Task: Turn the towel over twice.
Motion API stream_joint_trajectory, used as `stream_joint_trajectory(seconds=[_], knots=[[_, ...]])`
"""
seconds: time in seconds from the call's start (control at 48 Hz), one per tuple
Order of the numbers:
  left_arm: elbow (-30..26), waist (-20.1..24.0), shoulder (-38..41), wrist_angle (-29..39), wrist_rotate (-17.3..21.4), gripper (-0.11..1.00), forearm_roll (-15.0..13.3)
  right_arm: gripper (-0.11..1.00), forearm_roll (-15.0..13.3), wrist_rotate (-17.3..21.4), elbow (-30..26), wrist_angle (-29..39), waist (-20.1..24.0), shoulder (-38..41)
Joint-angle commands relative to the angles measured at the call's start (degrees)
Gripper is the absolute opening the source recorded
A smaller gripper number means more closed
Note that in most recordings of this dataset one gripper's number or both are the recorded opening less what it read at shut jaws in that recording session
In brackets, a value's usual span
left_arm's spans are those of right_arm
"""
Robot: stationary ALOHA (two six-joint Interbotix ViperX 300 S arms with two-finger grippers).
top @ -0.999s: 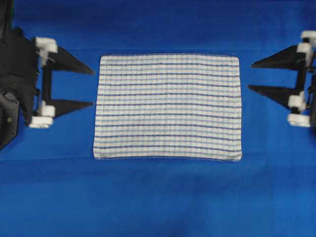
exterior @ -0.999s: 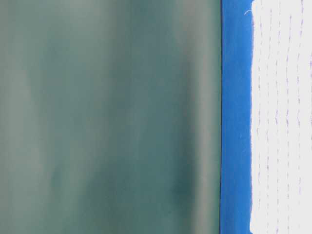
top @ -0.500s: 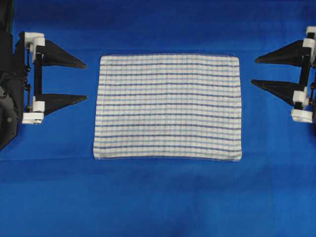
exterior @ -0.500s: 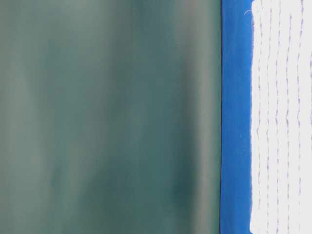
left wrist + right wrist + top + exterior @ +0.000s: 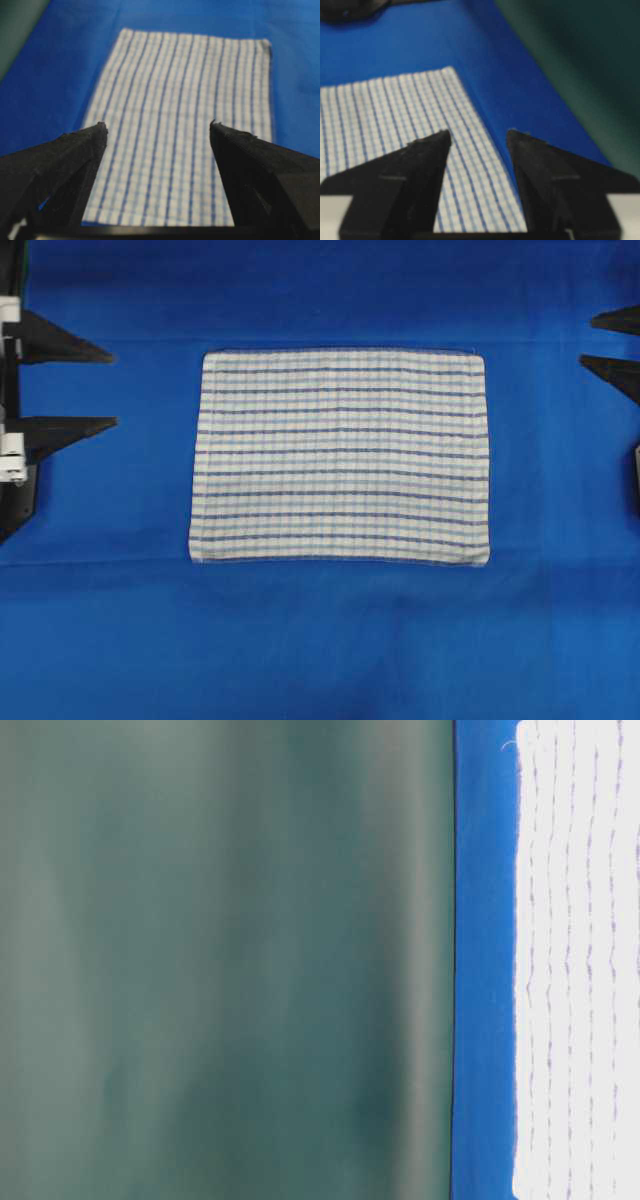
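Note:
The towel [image 5: 340, 455], white with blue stripes and faint checks, lies flat and spread out in the middle of the blue covering. It also appears in the table-level view [image 5: 580, 970]. My left gripper [image 5: 114, 390] is open at the left edge, well clear of the towel's left hem. My right gripper [image 5: 587, 340] is open at the right edge, off the towel's far right corner. From the left wrist the towel [image 5: 190, 75] stretches away beyond the empty, open left gripper [image 5: 158, 125]. From the right wrist the towel [image 5: 395, 110] lies below the empty, open right gripper [image 5: 479, 133].
The plain blue table covering [image 5: 320, 640] spreads under everything, with a faint crease running across near the towel's front hem. A dull green backdrop [image 5: 220, 960] stands beyond the table's far edge and also shows as the green backdrop [image 5: 580, 65] in the right wrist view.
Both arms have drawn back outward from the towel, the left gripper toward the left edge and the right toward the right edge. The towel has not moved.

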Motion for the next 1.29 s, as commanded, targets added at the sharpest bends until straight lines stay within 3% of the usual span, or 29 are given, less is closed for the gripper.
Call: stream_joint_trajectory(seconds=[0.0, 0.208, 0.458, 1.27], knots=[[2.2, 0.4, -4.0, -0.2, -0.3, 0.78, -0.1, 0.56, 0.2, 0.2, 2.0, 0.0, -0.1, -3.9], [6.9, 0.5, -10.9, 1.0, -1.3, 0.78, -0.1, 0.56, 0.4, 0.9, 7.6, -0.3, -0.1, -10.2], [11.7, 0.5, -12.8, 1.1, -3.4, 0.78, -0.3, 0.54, 0.3, 5.1, 13.2, -3.3, -0.3, -11.5], [12.2, -0.7, -14.4, 0.4, -4.0, 0.78, -0.3, 0.49, -0.1, 6.2, 13.7, -4.7, -0.3, -11.4]])
